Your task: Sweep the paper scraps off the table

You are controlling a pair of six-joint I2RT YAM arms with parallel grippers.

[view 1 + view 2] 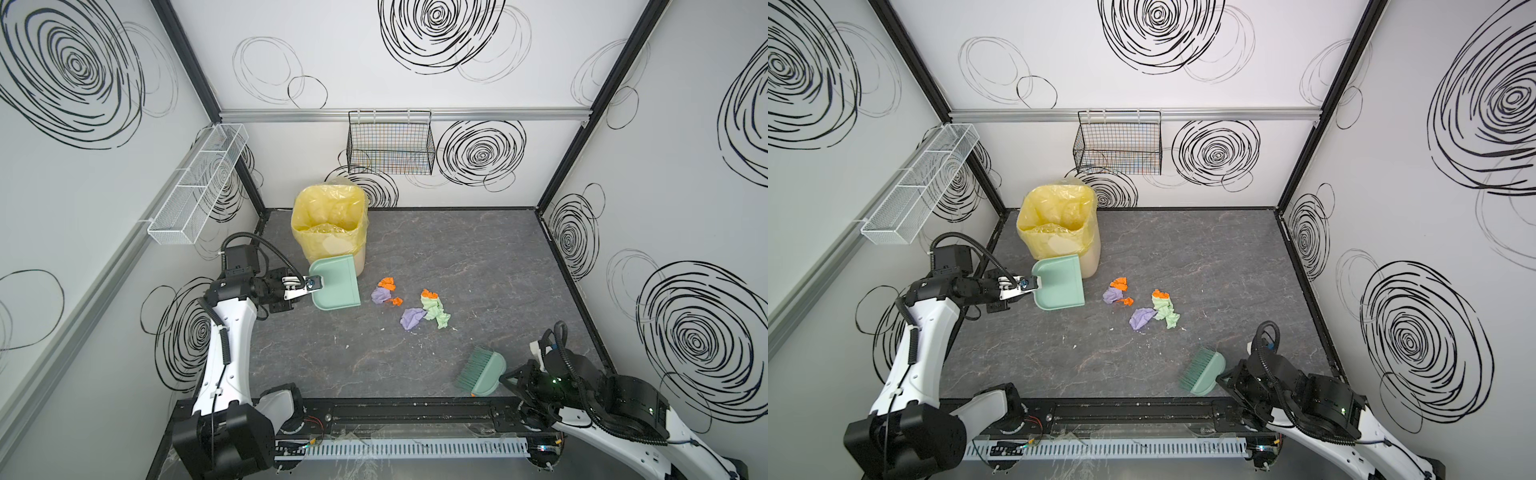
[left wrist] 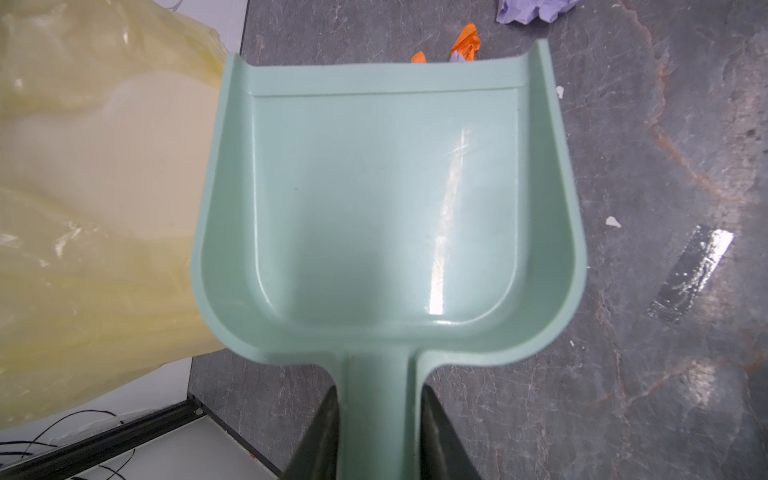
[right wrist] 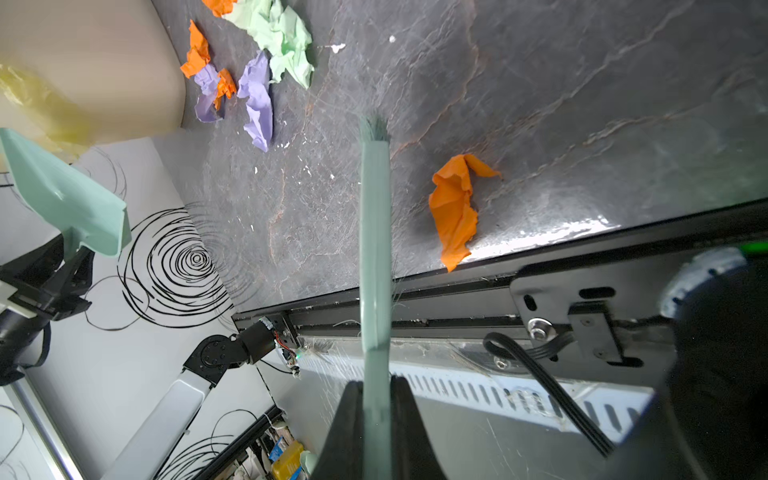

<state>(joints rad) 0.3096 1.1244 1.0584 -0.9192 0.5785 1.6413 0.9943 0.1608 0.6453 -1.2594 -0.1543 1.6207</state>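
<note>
Left gripper (image 1: 312, 285) clamped on the handle of the empty teal plastic dustpan (image 1: 336, 286), which is just beside the beige bin with yellow plastic liner (image 1: 328, 224). Right gripper (image 3: 376, 415) clenched on the teal plastic hand brush (image 1: 482, 370), near the front edge. Crumpled orange, lilac and pale green paper scraps (image 1: 434, 309) lie mid dark grey veined table (image 1: 478, 257), between pan and brush and apart from both. One lone orange scrap (image 3: 455, 208) sits by the black front frame, beside the brush.

Risks:
- The pan lip is possibly off the surface (hard to tell), so scraps could slide under it.
- A fast stroke could scatter the light paper.
- The lone scrap could get knocked over the edge.
- The pan could bump the bin.
</note>
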